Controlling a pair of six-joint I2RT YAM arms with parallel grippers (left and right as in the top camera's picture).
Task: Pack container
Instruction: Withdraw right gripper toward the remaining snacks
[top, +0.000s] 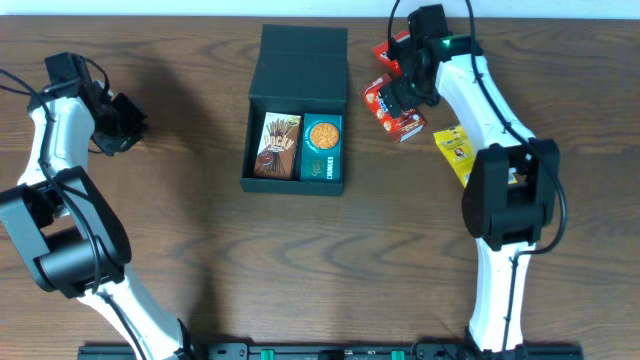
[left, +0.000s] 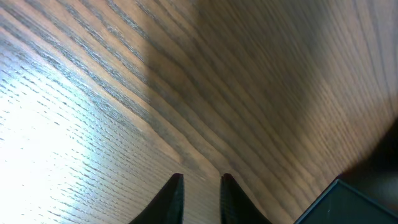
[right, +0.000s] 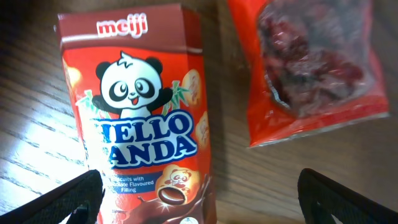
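Quick count first: one container (top: 295, 112), two snacks in it, three snacks outside it, two arms.

The container sits open in the middle of the wooden table (top: 180, 240), with its flap lid (top: 303, 58) folded back on the far side. Inside, a brown snack box (top: 277, 147) lies in the left half and a teal snack packet (top: 322, 148) in the right half, side by side and touching.

All the loose stuff is to the right of the container: a red Hello Panda box (top: 400, 120) closest to it, a red bag of dark dried fruit (top: 386, 50) just behind that, and a yellow packet (top: 455, 150) further out to the right.

The right arm bends in from the front edge and reaches to the right of the container. The right gripper (top: 405, 95) hangs right over the Hello Panda box, fingers spread wide on both sides of it, nothing gripped. The wrist view shows the box lying flat, face up.

The left arm is folded back well to the left of the container. The left gripper (left: 202, 193) points down at bare wood, fingers only a narrow gap apart and holding nothing.
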